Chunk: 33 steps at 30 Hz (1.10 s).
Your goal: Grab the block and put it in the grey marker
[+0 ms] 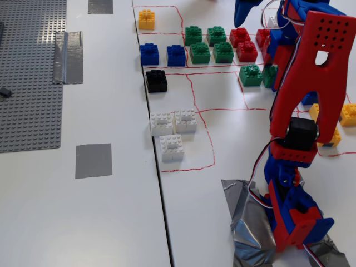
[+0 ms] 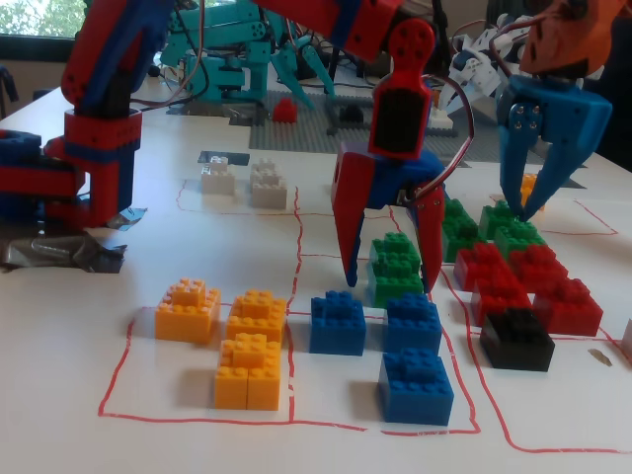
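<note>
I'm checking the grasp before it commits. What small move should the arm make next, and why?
Probably lower a little and close: the open red tool straddles the small green studded brick, one finger on each side, seemingly not yet gripping.

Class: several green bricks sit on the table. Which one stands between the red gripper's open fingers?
The green brick nearest the blue bricks, straddled by the gripper; another green sits right behind it, and the rest sit apart.

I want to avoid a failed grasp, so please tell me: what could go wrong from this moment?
1. The open gripper straddles the green block, but a second green brick sits close beside it and could be knocked or pinched too.
2. Blue bricks stand just in front of the fingertips and might be bumped.
3. The grey marker lies far across the table, so a weak grip could drop the block.
</note>
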Available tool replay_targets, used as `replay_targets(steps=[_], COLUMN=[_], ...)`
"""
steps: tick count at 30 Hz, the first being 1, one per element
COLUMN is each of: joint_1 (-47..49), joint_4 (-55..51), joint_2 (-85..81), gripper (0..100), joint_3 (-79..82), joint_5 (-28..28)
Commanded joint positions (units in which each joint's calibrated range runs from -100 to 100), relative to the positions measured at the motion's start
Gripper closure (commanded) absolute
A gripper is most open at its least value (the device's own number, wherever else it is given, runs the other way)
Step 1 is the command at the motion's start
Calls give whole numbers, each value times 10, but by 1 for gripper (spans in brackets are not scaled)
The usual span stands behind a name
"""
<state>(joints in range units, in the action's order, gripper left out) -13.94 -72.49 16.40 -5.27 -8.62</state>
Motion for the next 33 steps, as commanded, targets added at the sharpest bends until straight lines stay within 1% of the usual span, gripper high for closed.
replay_targets(steps=[1,4,6,7,8,20,33], joint_1=[8,11,12,13,14,23,-6], joint_4=[0,0,0,0,0,-15,-49], joint_2=[-18,-10,-6,-5,-4,-31,-89], gripper=[76,84,96,99,100,100,100], joint_3=[-52,-55,-58,-60,-61,-64,-54], joint_5=[4,3,2,2,1,-4,-13])
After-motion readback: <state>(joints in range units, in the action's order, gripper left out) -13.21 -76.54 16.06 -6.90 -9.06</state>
